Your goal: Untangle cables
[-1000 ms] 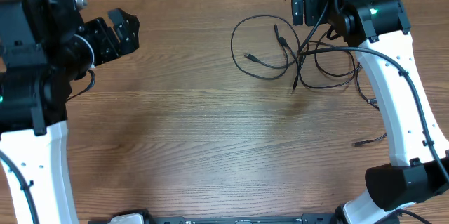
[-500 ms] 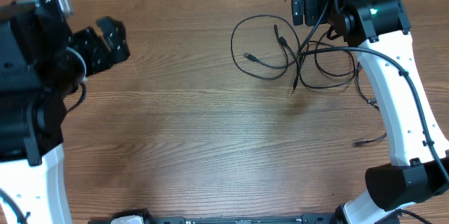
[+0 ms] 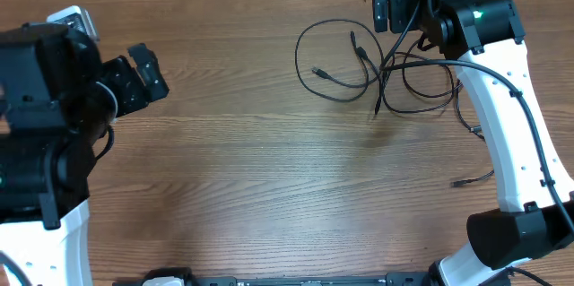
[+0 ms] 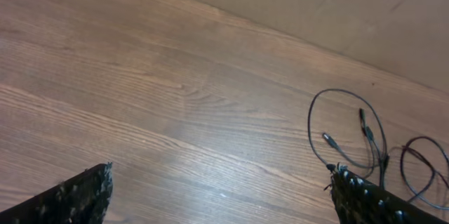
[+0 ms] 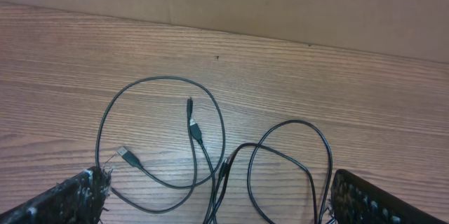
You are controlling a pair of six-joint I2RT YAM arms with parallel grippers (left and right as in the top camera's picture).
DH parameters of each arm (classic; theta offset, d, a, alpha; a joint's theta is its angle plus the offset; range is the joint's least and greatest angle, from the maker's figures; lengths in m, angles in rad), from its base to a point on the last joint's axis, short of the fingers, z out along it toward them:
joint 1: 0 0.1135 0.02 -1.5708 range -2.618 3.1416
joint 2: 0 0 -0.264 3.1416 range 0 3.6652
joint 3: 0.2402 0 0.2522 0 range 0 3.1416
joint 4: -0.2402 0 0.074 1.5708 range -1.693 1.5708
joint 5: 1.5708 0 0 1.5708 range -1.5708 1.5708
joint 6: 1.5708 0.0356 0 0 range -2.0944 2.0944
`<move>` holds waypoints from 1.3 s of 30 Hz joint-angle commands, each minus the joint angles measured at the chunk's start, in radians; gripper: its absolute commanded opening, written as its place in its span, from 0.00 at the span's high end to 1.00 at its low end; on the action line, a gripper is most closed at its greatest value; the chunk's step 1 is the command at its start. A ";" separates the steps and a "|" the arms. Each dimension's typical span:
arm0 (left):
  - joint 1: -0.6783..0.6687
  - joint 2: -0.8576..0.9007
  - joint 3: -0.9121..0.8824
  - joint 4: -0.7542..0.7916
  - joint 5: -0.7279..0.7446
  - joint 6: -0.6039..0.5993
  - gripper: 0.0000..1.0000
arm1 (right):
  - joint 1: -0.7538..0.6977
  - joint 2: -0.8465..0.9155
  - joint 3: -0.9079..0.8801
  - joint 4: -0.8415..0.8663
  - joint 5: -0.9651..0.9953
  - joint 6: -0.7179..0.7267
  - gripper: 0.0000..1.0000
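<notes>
We see the cables [image 3: 377,71], thin black cords curled in overlapping round loops with small plugs, lying on the matte wood-grain worktop [image 3: 269,169] at its far right, beneath the right gripper [image 5: 224,203]. That gripper and the left gripper [image 3: 148,73], both with rough black fingers, are spread wide and hold nothing.

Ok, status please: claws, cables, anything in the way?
Left claw and right claw open, empty. Cables tangled, untouched, near right claw. No obstacle seen.
</notes>
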 commanded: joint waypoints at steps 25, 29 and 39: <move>-0.024 -0.273 -1.125 1.010 0.043 0.015 0.00 | 0.002 0.001 0.016 -0.001 -0.001 0.003 0.00; -0.024 -0.318 -1.307 1.222 0.047 0.015 0.01 | 0.002 0.001 0.016 -0.001 -0.001 0.003 0.00; -0.024 -0.449 -1.669 1.586 0.076 -0.079 0.01 | 0.002 0.001 0.016 -0.001 -0.001 0.003 0.00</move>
